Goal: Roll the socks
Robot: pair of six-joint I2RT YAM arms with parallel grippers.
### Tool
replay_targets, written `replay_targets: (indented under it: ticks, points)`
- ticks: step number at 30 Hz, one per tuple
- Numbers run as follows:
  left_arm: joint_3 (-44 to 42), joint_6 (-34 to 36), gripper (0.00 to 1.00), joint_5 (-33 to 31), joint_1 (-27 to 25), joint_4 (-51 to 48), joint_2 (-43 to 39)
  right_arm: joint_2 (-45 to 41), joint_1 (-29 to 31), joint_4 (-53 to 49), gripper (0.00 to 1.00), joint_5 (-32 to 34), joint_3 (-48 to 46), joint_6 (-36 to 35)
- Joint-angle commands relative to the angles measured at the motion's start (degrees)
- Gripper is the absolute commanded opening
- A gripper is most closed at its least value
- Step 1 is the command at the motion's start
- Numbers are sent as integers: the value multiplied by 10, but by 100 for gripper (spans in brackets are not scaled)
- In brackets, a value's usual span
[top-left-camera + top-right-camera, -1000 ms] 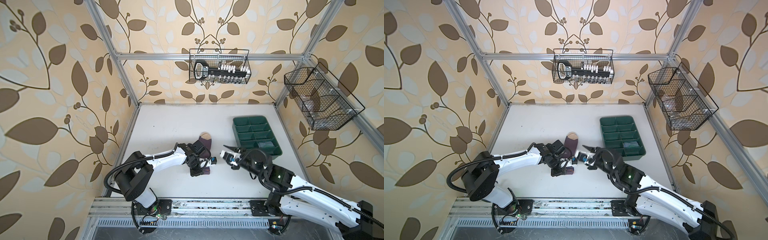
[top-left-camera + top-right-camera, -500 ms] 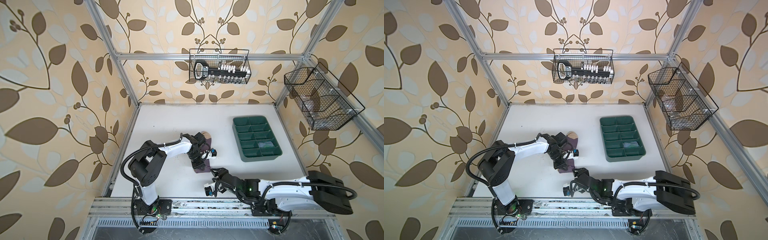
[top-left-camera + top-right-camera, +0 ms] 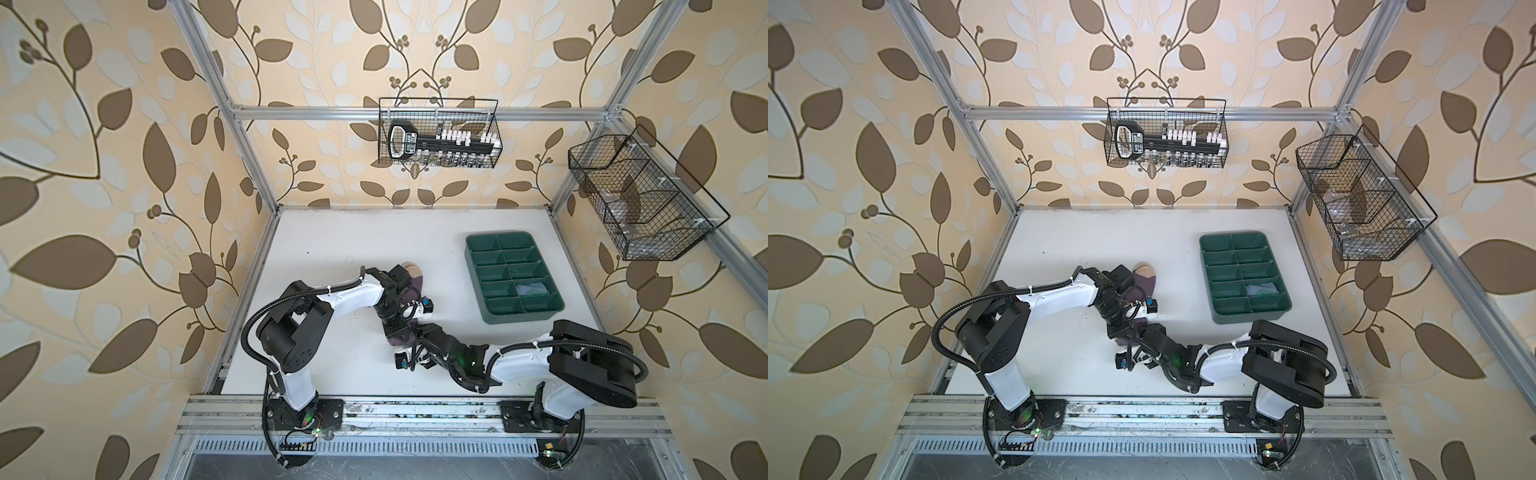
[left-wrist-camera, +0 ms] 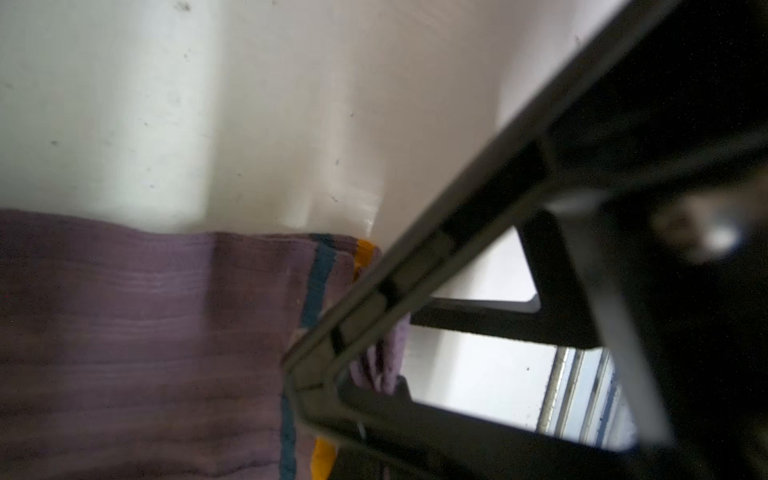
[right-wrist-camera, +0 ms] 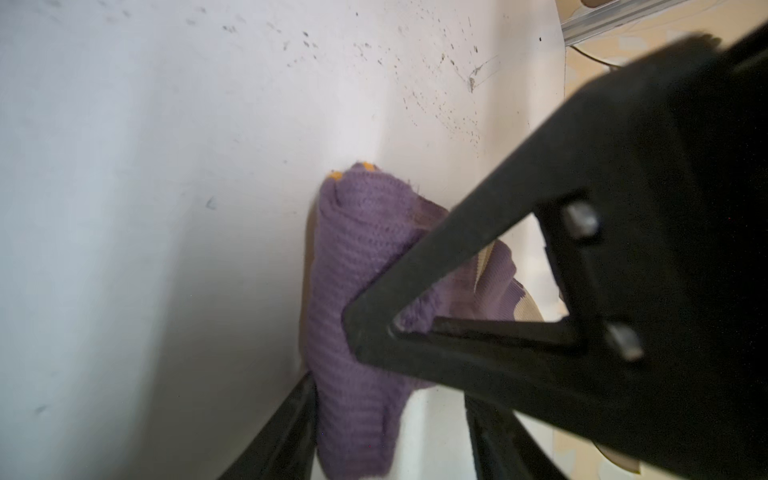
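Observation:
A purple sock point(image 3: 415, 286) point(image 3: 1145, 287) with a tan toe lies mid-table, toe toward the back wall. Its near end is folded over into a thick roll point(image 5: 353, 270). My left gripper point(image 3: 397, 332) point(image 4: 299, 388) is shut on the striped cuff edge point(image 4: 320, 274), with purple fabric pinched between its tips. My right gripper point(image 3: 412, 336) point(image 5: 390, 436) stands open astride the rolled end; one finger point(image 5: 286, 432) touches it and a gap shows at the other finger. In the right wrist view the left gripper's tip point(image 5: 374, 332) presses on the roll.
A green divided tray point(image 3: 478, 291) point(image 3: 1209, 286) sits to the right of the sock, with a pale blue-grey thing point(image 3: 530, 287) in one compartment; I cannot tell what it is. Wire baskets point(image 3: 438, 133) point(image 3: 640, 195) hang on the back and right walls. The front rail point(image 3: 415, 409) is near.
My right gripper swung from beside the tray toward the front rail, then in to the sock's near end. The left gripper stayed shut on the sock.

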Motion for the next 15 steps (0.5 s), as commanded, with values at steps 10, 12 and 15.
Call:
replay_targets:
  ticks: [10,12,15]
  points:
    - [3,-28,14,16,3,14,-57,11,5,-95,2,-39,29,39]
    - [-5,-38,25,13,3,25,-79,-3,7,-133,0,-47,31,52]
    - [-25,-65,41,-14,3,54,-126,-17,9,-212,0,-69,47,79]
